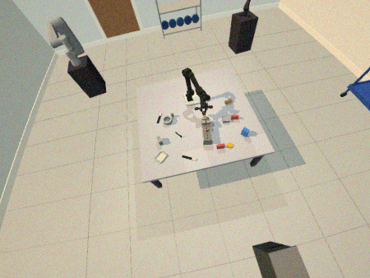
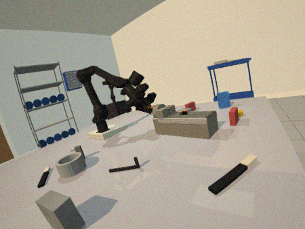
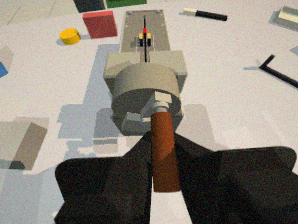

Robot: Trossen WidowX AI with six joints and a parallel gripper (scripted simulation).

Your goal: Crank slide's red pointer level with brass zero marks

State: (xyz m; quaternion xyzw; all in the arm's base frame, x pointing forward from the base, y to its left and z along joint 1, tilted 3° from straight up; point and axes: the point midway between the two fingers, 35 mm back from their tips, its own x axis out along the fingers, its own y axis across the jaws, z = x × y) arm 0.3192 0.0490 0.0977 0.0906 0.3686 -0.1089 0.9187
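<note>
The grey crank machine stands on the table, its round crank hub on the near end in the wrist view. The orange-brown crank handle sticks out toward me. My gripper is shut on this handle, with a dark finger on each side. The slide's red pointer shows above the slot, between the left and right brass zero marks and seemingly slightly beyond them. The small pointer's exact level is hard to tell.
A grey block lies left of the machine in the wrist view. A red block and a yellow disc stand near its far end. A blue object, a black angled tool and a grey ring are farther away.
</note>
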